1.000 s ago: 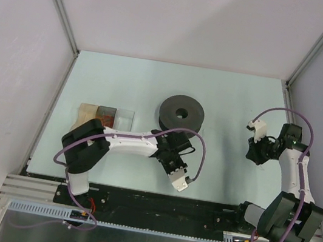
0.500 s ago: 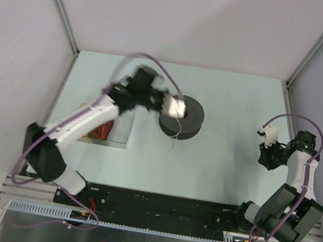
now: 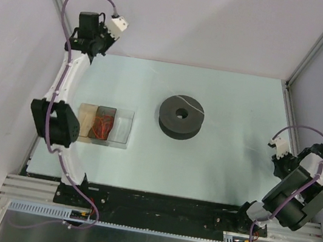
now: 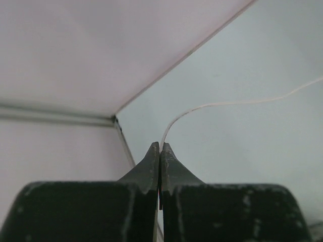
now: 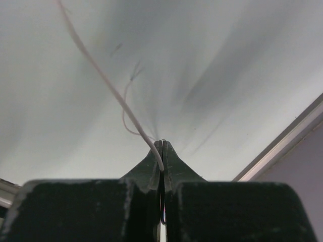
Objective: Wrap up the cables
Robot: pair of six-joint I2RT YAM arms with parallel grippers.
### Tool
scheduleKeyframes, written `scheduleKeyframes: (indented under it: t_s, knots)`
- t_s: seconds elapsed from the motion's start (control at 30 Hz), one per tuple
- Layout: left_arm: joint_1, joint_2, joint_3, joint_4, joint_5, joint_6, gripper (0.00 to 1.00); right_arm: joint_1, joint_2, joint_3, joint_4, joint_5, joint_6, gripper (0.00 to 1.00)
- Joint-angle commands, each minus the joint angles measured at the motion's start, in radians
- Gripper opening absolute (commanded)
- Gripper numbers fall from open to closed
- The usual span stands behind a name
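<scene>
A thin white cable (image 4: pixel 227 103) runs from the tips of my left gripper (image 4: pixel 160 145) off to the right over the table, and the jaws are shut on it. That gripper (image 3: pixel 89 41) hangs at the far left back corner. My right gripper (image 5: pixel 162 143) is shut on another stretch of cable (image 5: pixel 101 75), whose end sticks out past the jaws. It (image 3: pixel 281 163) stands near the table's right edge. Mid-table lies the black spool (image 3: pixel 180 117), with a faint white strand of cable (image 3: pixel 192 104) crossing its top. Between spool and grippers the cable is too thin to follow from above.
A clear compartment tray (image 3: pixel 129 129) with red-orange contents sits at the left, beside the left arm's elbow (image 3: pixel 56 123). Walls and metal corner posts (image 3: pixel 57 0) close in the table on three sides. Purple hoses loop over both arms.
The left arm has swung from in front of the spool, over it, out to the back left corner, its jaws closing on the cable. The right arm has drawn back toward the right edge.
</scene>
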Motion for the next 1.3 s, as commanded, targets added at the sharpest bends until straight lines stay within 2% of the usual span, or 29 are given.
scheduleKeyframes:
  t_s: [0.0, 0.43, 1.27]
  knots:
    - [0.085, 0.102, 0.157, -0.009, -0.165, -0.131, 0.0, -0.039, 0.033, 0.004, 0.039, 0.043, -0.086, 0.0]
    - [0.188, 0.301, 0.276, -0.009, -0.234, -0.112, 0.0, -0.115, 0.102, 0.024, 0.065, 0.087, -0.156, 0.0]
    - [0.231, 0.377, 0.275, -0.012, -0.272, -0.163, 0.0, -0.188, 0.109, 0.032, 0.053, 0.092, -0.2, 0.0]
